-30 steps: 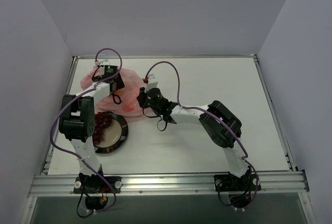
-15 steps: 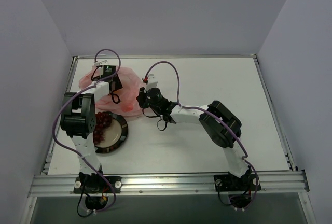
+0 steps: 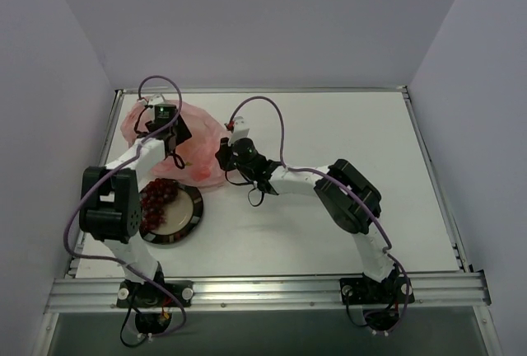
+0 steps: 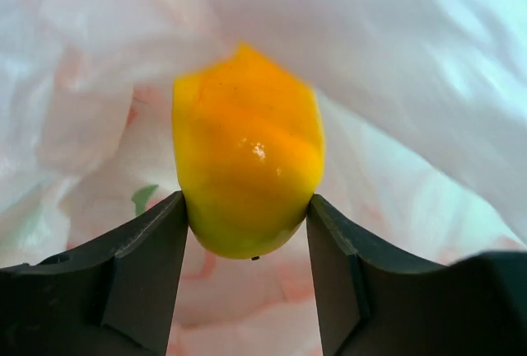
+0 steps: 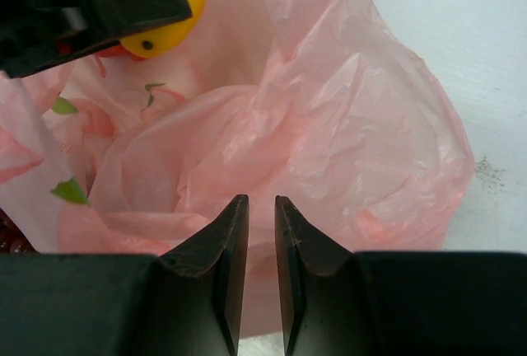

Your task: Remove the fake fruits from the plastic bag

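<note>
The translucent pink plastic bag (image 3: 198, 129) lies crumpled at the table's far left. Inside it, an orange-yellow mango (image 4: 247, 150) sits between the black fingers of my left gripper (image 4: 247, 208), and both fingers touch its sides. The right wrist view shows the mango's end (image 5: 169, 10) poking out under that gripper. My right gripper (image 5: 257, 203) is at the bag's near right edge (image 5: 346, 125), its jaws nearly together with nothing between them. A dark red grape bunch (image 3: 156, 195) lies on the black-rimmed plate (image 3: 193, 216).
The plate stands just in front of the bag, close to my left arm's elbow. White table stretches to the right of the bag (image 3: 346, 133). Grey walls enclose the table on three sides.
My left gripper has risen a little and its jaws have closed in onto the mango. The right gripper has stayed at the bag's edge.
</note>
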Robot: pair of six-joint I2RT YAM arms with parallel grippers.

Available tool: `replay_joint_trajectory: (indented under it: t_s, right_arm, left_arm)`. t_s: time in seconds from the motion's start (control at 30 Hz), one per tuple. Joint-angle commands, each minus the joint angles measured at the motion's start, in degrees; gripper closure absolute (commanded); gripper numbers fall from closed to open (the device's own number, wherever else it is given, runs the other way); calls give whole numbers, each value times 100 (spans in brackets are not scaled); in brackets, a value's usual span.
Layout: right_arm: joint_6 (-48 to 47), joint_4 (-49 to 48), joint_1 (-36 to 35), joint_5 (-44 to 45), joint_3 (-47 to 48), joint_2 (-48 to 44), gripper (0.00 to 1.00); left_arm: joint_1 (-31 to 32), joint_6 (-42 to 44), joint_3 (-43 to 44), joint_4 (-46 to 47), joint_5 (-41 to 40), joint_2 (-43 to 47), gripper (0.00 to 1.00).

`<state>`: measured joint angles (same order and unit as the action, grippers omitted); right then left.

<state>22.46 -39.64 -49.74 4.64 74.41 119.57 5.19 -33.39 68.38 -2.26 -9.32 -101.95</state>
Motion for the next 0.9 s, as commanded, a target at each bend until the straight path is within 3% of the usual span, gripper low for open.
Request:
replay_joint_trajectory:
  t_s: [0.0,0.33,0.47,0.67,0.87]
  right_arm:
    - [66,-211,148,-43,319,163,84]
    - [-22,114,359,10,715,269,84]
    - [-66,141,403,37,671,164,84]
    - [-119,176,482,28,601,49,84]
    - [-119,237,500,-16,653,14,84]
  left_arm:
    - [105,-317,-52,244,238,781,79]
    - [105,-467,-369,-687,932,1950,79]
    - [149,-432,-728,-1204,1476,2966,80]
    - [412,-791,-2230,-2409,985,5188,82]
    - [667,-1336,-3409,-3140,730,6502,79]
